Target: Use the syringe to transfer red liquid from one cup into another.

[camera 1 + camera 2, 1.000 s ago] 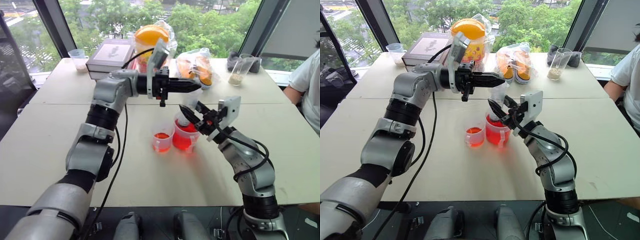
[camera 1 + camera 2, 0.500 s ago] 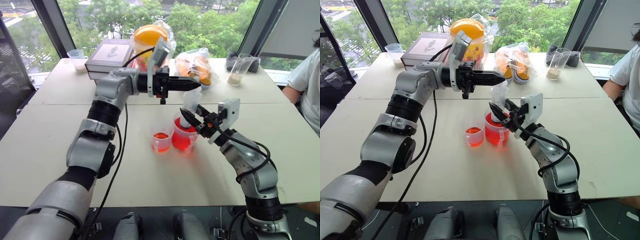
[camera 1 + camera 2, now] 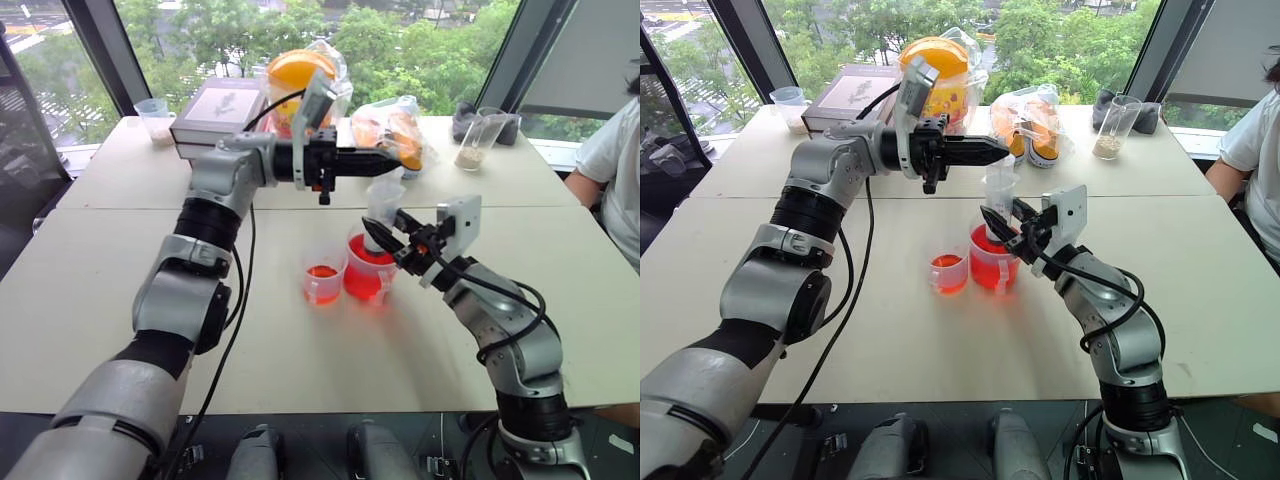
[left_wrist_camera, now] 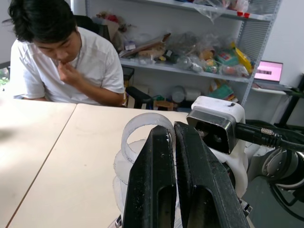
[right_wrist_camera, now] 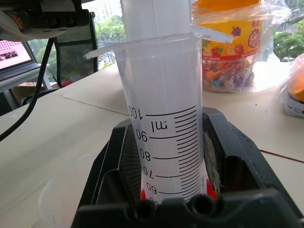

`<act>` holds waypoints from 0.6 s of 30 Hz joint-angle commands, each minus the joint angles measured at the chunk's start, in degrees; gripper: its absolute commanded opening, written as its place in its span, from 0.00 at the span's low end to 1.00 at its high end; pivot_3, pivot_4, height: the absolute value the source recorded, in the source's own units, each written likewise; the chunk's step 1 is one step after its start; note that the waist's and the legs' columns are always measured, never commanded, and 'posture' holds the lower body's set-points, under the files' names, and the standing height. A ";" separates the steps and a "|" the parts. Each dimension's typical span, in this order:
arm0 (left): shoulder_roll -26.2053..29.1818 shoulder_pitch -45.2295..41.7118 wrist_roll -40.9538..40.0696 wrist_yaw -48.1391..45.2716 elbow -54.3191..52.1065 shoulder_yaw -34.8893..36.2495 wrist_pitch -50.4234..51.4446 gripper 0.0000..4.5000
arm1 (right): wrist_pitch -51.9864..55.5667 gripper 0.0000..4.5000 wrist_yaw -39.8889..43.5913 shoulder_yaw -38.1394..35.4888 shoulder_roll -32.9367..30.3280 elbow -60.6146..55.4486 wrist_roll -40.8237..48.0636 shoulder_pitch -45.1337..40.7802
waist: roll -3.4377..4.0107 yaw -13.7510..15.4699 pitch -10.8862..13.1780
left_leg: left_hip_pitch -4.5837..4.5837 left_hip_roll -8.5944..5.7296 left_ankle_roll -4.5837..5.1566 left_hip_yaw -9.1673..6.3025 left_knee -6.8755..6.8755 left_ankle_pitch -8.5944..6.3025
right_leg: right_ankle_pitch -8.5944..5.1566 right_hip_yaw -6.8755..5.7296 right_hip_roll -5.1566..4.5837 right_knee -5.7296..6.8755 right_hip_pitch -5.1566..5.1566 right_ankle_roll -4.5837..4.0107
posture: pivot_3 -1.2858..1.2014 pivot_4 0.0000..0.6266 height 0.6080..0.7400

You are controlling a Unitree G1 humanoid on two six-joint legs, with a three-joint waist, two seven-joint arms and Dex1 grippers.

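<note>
- Seeing the syringe standing near upright, long axis vertical, tip end down inside the wider cup, plunger end up.
- My right gripper is clamped on the syringe barrel, just above the wider cup's rim, fingers pointing toward my left.
- My left gripper is level, pointing toward my right, fingers pressed together on the plunger's ring top; it sits directly above the right gripper.
- Wider cup holds red liquid to well above half its height.
- Smaller cup sits just left of the right gripper, beside the wider cup; I can't tell whether they touch. It has a shallow layer of red liquid at the bottom.
- Right wrist view gives the barrel scale up close: markings 60 to 100 ml legible, barrel clear at those marks, red visible at the lowest part between the fingers.
- Left wrist view adds a person in a white shirt seated past the table's far edge, and shelves behind.
- Head views add a snack tub and a book beyond the left gripper.
</note>
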 commanded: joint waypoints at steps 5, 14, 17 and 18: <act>1.88 -1.92 -1.46 -0.48 -4.94 3.29 -0.15 0.21 | 3.06 0.31 -0.82 -1.73 -1.55 -4.24 2.15 -3.31 | -0.01 -0.13 0.00 | -0.01 0.00 0.00 0.00 0.00 0.00 | 0.00 0.00 0.00 0.00 -0.01 0.00 | 0.52 0.24 1.00; 9.49 4.91 -1.74 -3.63 -12.14 2.83 4.16 0.66 | 4.64 0.31 -1.19 -2.83 -2.55 -4.42 3.58 -5.62 | 0.00 -0.08 0.00 | 0.01 0.02 0.00 0.00 -0.01 0.00 | 0.00 0.00 0.00 0.02 0.00 0.00 | 0.52 0.24 1.00; 13.26 7.16 -2.03 -2.70 -14.07 4.30 5.57 0.66 | 6.09 0.31 -1.29 -3.12 -2.68 -5.27 5.01 -7.15 | 0.00 -0.26 0.00 | 0.00 0.02 0.00 0.02 -0.01 0.00 | 0.00 0.01 -0.01 0.01 -0.01 0.00 | 0.52 0.24 1.00; 14.24 7.62 -2.23 -2.39 -14.56 4.82 5.99 0.66 | 6.99 0.31 -1.33 -3.44 -2.83 -5.83 5.87 -8.10 | 0.00 -0.25 0.00 | 0.01 0.02 0.00 0.03 -0.01 0.00 | 0.00 0.01 -0.01 0.02 -0.02 0.00 | 0.52 0.24 1.00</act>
